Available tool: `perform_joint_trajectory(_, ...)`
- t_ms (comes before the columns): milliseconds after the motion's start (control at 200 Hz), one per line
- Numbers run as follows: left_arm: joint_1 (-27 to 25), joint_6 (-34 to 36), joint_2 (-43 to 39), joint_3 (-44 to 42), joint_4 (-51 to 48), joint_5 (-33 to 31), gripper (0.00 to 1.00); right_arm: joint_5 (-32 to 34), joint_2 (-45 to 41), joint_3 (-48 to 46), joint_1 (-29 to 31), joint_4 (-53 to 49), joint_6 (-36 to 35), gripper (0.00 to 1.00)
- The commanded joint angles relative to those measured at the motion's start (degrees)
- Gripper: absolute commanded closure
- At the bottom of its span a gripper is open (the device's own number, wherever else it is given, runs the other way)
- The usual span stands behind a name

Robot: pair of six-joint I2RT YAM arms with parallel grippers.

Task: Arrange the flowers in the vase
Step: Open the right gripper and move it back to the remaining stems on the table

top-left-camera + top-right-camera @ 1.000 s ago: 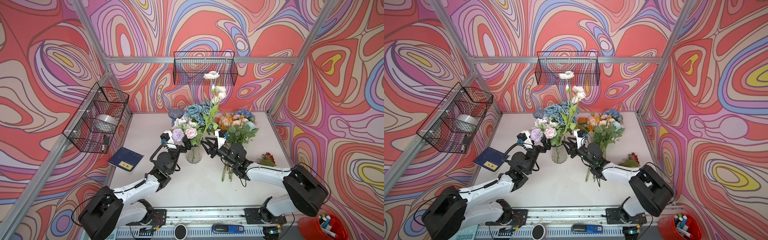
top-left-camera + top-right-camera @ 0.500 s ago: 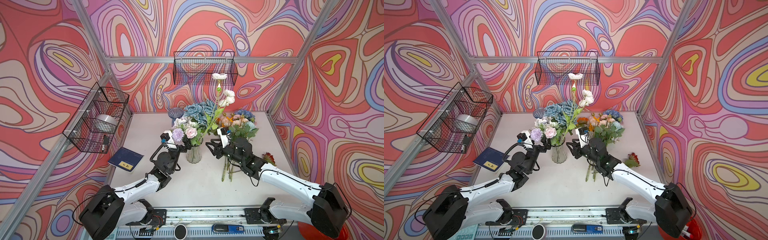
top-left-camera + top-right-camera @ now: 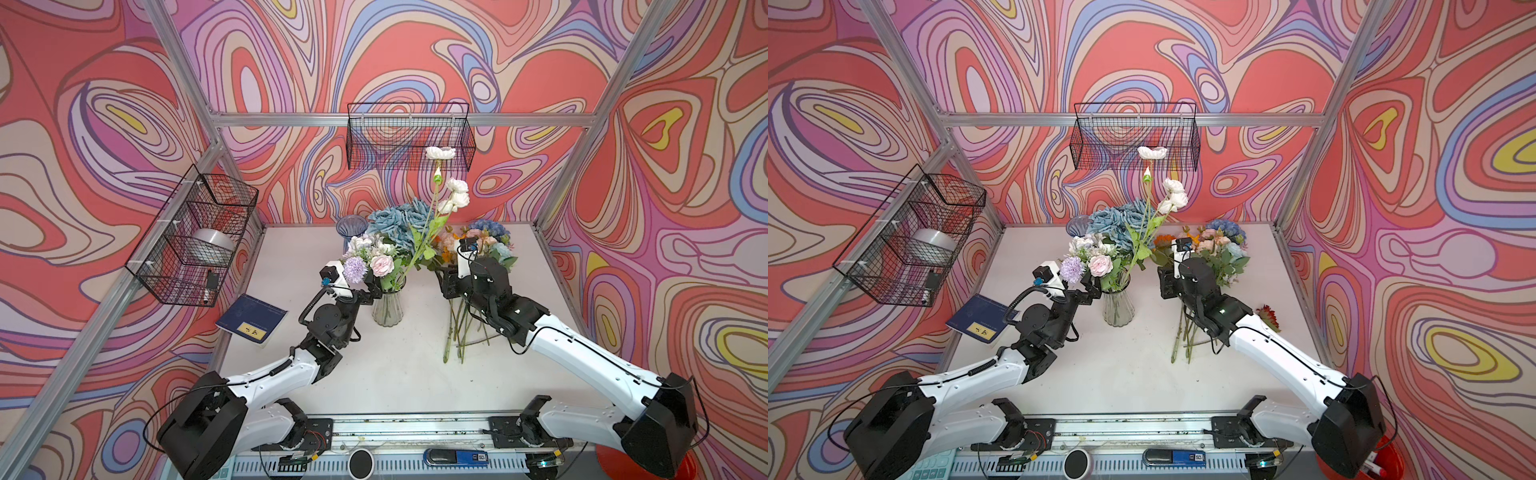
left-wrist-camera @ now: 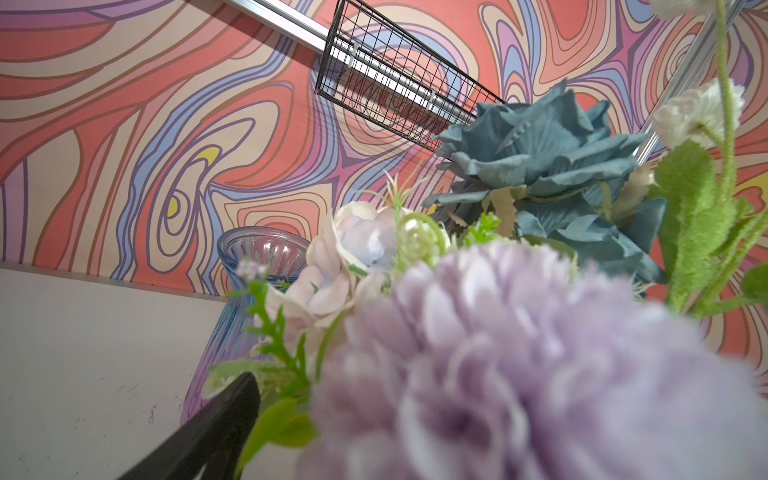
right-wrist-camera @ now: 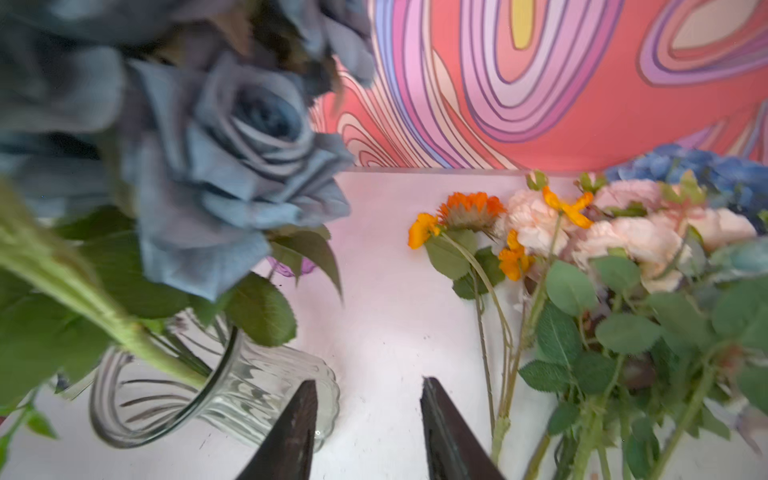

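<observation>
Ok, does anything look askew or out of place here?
The tall white poppy leans steeply out of the clear vase, towering over the other blooms. One red flower lies alone, apart from the waiting pile.

The clear ribbed glass vase stands crowded with artificial flowers, white poppies towering; a loose green-stemmed bunch lies nearby.

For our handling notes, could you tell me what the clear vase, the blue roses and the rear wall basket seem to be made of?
Clear vase: likely glass, possibly plastic; transparent, ribbed, glossy. Blue roses: matte fabric, cloth-like petals. Rear wall basket: black wire mesh, probably coated metal.
</observation>
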Motion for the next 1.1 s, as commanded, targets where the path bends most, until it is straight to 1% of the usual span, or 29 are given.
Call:
perform_joint_trajectory(0, 0.4, 0.5, -1.2, -0.4, 2.6, -1.3, 0.02, 4.2, -2.0, -3.7, -2.2, -5.8, 7.9, 0.59)
perform_joint_trajectory(125, 0.4, 0.0, -1.3, -0.8, 2.8, -1.3, 0.02, 3.5, -0.5, -8.3, -5.2, -3.9, 11.8, 0.62)
perform_joint_trajectory(235, 0.4, -0.2, -1.3, -0.8, 2.4, -1.0, 0.03, 1.9, 4.2, -9.2, -7.8, -2.0, 11.1, 0.63)
perform_joint_trajectory(356, 0.4, 0.1, -1.7, -0.9, 2.3, -1.0, 0.02, -1.8, 11.2, -7.0, -9.3, -0.8, 8.9, 0.64)
perform_joint_trajectory(481, 0.4, -0.1, -2.0, -1.2, 2.2, -1.2, 0.02, -3.7, 17.7, -3.1, -9.7, -1.2, 8.0, 0.63)
perform_joint_trajectory(701, 0.4, 0.4, -2.4, -1.7, 2.3, -1.1, 0.02, -5.2, 26.0, 0.9, -12.2, -1.4, 9.7, 0.63)
perform_joint_trajectory(891, 0.5, 0.5, -2.3, -1.8, 2.3, -1.3, 0.01, -8.0, 31.4, 2.7, -13.8, 1.9, 10.9, 0.64)
perform_joint_trajectory(926, 0.5, 0.4, -2.3, -1.7, 2.3, -1.3, 0.02, -8.2, 32.1, 3.1, -13.9, 2.1, 10.9, 0.66)
perform_joint_trajectory(1092, 0.5, 0.4, -2.2, -1.3, 2.0, -1.2, 0.02, -8.5, 32.1, 2.5, -14.3, 3.5, 10.9, 0.93)
